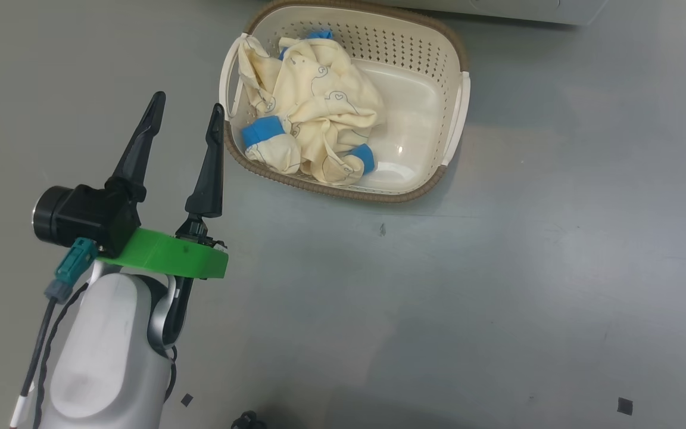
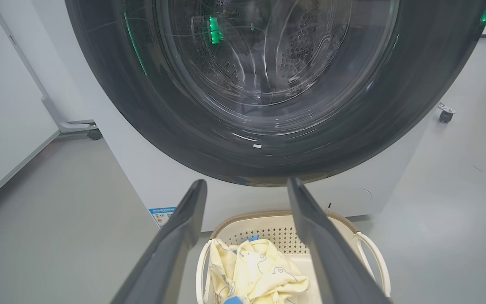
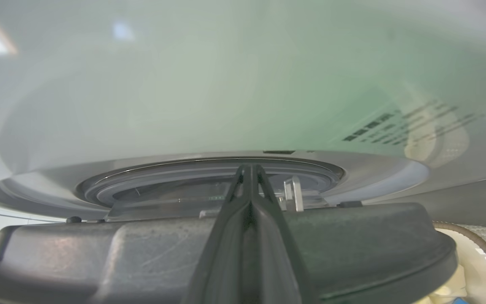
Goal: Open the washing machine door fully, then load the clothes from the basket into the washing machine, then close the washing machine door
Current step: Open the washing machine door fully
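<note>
we judge the door-opening step is in hand: the washing machine door (image 2: 175, 135) fills the top of the left wrist view. the right gripper (image 3: 249, 169) has its jaws pressed together, empty, tips seemingly at the door's edge; next it must swing the door wide. the left gripper (image 1: 188, 102), jaws spread and empty, hovers left of the basket (image 1: 402, 53), upper centre, the clothes (image 1: 313, 107) inside.

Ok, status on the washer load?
Left end effector open, beside the basket. Right end effector shut, at the door edge. Door looks ajar; clothes in basket. No obstruction seen.
</note>
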Motion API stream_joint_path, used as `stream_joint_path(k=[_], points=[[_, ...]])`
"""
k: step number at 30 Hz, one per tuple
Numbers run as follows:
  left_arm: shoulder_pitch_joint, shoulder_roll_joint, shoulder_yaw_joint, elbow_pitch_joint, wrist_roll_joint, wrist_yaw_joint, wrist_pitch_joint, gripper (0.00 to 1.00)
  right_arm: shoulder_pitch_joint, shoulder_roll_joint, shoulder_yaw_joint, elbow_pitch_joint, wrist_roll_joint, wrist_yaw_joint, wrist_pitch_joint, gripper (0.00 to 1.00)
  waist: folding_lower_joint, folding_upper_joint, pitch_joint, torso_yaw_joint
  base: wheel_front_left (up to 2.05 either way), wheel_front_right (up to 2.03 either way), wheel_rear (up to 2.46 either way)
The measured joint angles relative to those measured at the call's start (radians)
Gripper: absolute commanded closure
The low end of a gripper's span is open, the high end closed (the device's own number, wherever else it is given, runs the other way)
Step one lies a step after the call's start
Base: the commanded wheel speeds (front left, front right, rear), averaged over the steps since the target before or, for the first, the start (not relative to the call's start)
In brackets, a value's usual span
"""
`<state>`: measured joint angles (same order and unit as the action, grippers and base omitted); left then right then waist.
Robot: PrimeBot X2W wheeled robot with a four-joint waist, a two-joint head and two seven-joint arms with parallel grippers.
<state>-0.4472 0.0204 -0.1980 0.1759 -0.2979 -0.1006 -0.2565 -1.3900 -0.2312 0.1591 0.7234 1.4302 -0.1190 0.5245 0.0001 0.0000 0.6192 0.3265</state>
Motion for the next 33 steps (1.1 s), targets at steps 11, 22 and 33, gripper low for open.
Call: stream_joint_path(k=[11,22,33], points=[[0.000,0.000,0.010,0.009,0.000,0.008,0.000,0.00,0.041,0.023,-0.017,0.012,0.051,0.072,0.055,1.00,0.0000,0.0000,-0.024,-0.023,0.00,0.00,0.00],[0.003,0.000,0.031,0.025,0.014,0.008,0.000,0.00,0.136,0.051,-0.013,0.004,0.100,0.140,0.129,1.00,-0.0001,0.0000,-0.066,-0.051,0.00,0.00,0.00],[0.040,0.000,0.043,0.048,0.036,0.008,0.000,0.00,0.258,0.087,0.003,-0.023,0.142,0.198,0.194,1.00,-0.0001,0.0000,-0.123,-0.077,0.00,0.00,0.00]])
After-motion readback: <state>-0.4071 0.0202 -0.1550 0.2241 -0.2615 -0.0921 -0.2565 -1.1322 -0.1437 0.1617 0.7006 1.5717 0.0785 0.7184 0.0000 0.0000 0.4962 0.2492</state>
